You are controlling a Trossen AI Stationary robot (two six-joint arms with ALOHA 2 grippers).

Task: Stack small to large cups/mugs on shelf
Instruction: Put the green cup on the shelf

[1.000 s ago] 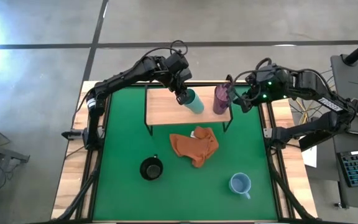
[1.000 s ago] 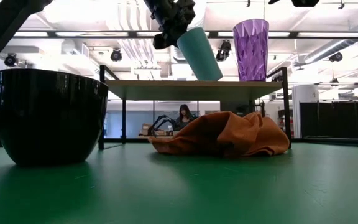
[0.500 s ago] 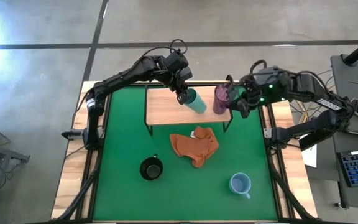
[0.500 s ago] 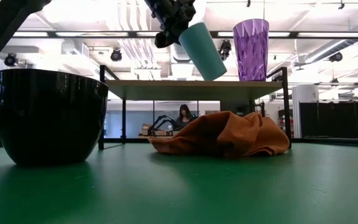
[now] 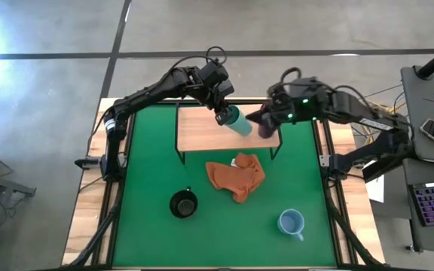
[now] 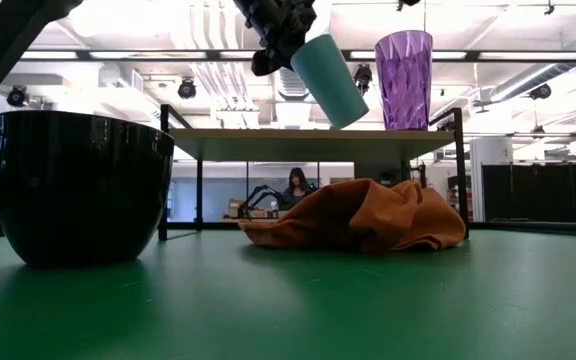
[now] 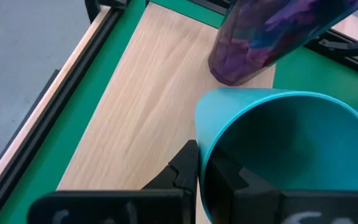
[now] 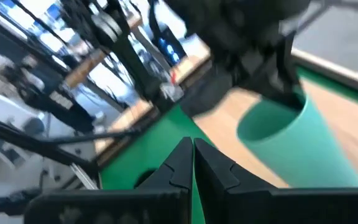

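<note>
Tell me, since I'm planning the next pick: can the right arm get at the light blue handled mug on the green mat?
Probably yes. The light blue handled mug stands alone on the green mat, nothing over or beside it. The right gripper is up by the shelf, fingers shut and empty.

Legible text, labels, brands, numbers, signs: none. Faint pale marks on the dark bar at the base of the left gripper (image 7: 194, 180), just below the teal-green cup (image 7: 284, 155), cannot be read.
</note>
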